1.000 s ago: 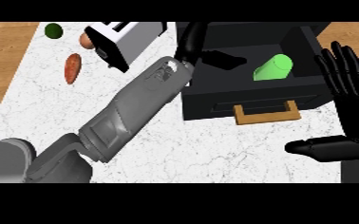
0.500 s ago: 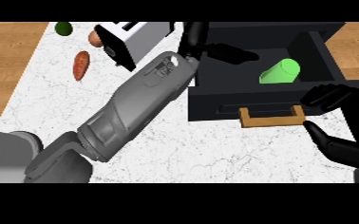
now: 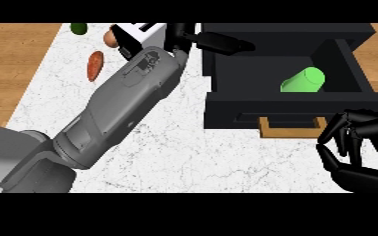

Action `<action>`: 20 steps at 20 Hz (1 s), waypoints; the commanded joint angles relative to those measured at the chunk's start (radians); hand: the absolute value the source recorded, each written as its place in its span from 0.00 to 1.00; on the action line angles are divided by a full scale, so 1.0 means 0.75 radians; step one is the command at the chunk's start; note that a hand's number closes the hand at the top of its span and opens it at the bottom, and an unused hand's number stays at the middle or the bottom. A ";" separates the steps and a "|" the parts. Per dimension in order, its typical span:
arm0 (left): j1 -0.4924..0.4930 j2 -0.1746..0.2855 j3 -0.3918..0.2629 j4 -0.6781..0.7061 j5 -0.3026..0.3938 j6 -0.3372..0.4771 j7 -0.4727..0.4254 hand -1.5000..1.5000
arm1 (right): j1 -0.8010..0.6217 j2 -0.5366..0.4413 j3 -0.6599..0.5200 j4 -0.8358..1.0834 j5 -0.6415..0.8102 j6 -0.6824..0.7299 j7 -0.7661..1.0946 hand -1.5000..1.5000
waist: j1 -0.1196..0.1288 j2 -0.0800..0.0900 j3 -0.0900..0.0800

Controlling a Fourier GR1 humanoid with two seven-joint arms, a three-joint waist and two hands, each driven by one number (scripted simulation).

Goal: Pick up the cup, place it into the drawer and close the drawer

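Single head view, mounted above the counter point(image 3: 184, 155), facing steeply downward at close range. The left forearm point(image 3: 125, 105) enters from the lower left edge; the open drawer point(image 3: 244, 80) occupies the upper right.

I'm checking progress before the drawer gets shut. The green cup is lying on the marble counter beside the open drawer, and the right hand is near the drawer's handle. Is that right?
Not quite. The head view shows the green cup lying inside the open drawer, not on the counter. The right hand is indeed near the drawer's handle.
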 commanded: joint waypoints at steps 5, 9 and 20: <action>0.186 0.220 0.083 -0.317 -0.008 -0.032 0.143 0.00 | -0.042 0.045 0.130 0.004 0.304 -0.106 0.072 1.00 | 0.019 0.000 0.000; 0.338 0.298 0.129 -0.434 -0.001 -0.078 0.106 0.00 | -0.068 0.116 0.266 0.144 0.570 -0.232 -0.048 1.00 | 0.027 0.004 0.000; 0.712 0.487 0.186 -0.733 0.034 -0.205 0.085 0.00 | -0.289 -0.001 0.447 0.710 1.106 -0.432 -0.236 1.00 | 0.067 0.010 0.001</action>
